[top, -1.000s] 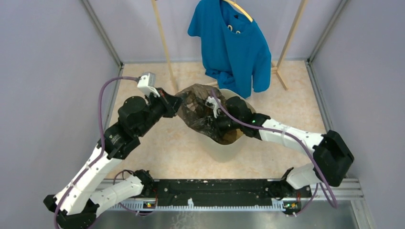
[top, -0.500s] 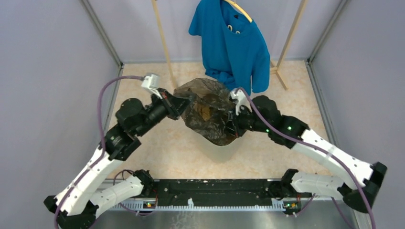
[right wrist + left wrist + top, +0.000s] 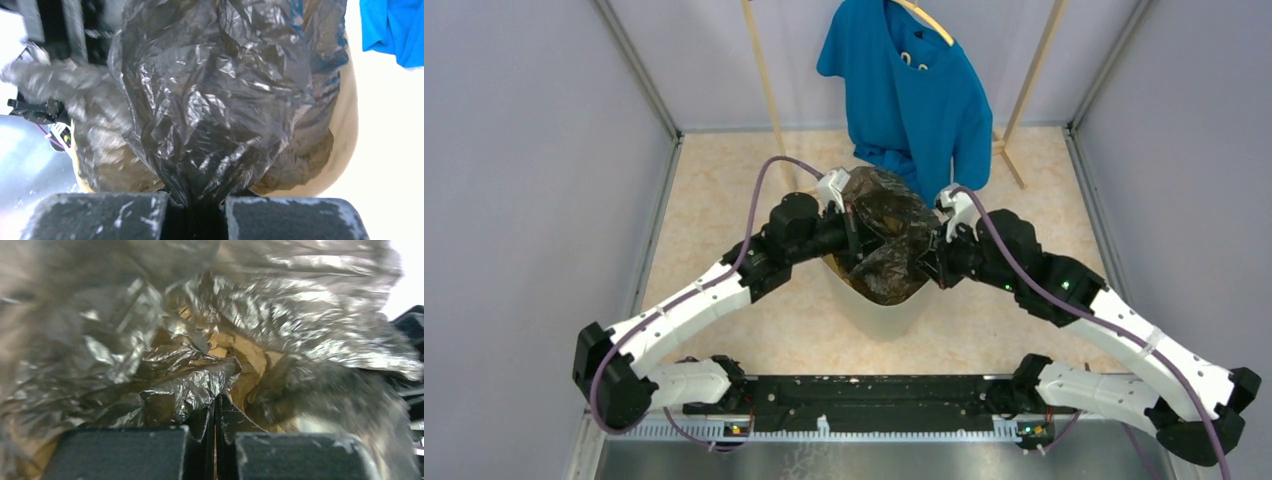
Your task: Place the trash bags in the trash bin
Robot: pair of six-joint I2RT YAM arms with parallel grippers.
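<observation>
The thin translucent dark grey-brown plastic trash bag (image 3: 889, 235) hangs bunched between the two arms, directly over the mouth of the cream-beige smooth plastic trash bin (image 3: 876, 312), which stands on the pale marbled desk (image 3: 724, 200).

The left fingers (image 3: 856, 232) are clenched on a fold of the crinkled film at the bag's left side. The left wrist view shows the film pinched in the seam between them. The right fingers (image 3: 934, 255) are clenched on a gathered neck of the film at the bag's right side, and the right wrist view shows the film fanning out from that pinch towards the bin's rim.

From each set of fingers the bag lies inward, towards the other arm, so the bunch sits between them and neither arm is clearly the nearer. Its long axis runs roughly from the far side of the bin to the near side. The near end droops onto or into the bin's mouth, but how deep it reaches cannot be told. The far end bulges above the rim, close to the hem of the blue T-shirt (image 3: 909, 90) hanging on the wooden rack (image 3: 767, 90).

The bin lies straight below the held bunch, so the coming move looks to be a downward one rather than a sideways one.
</observation>
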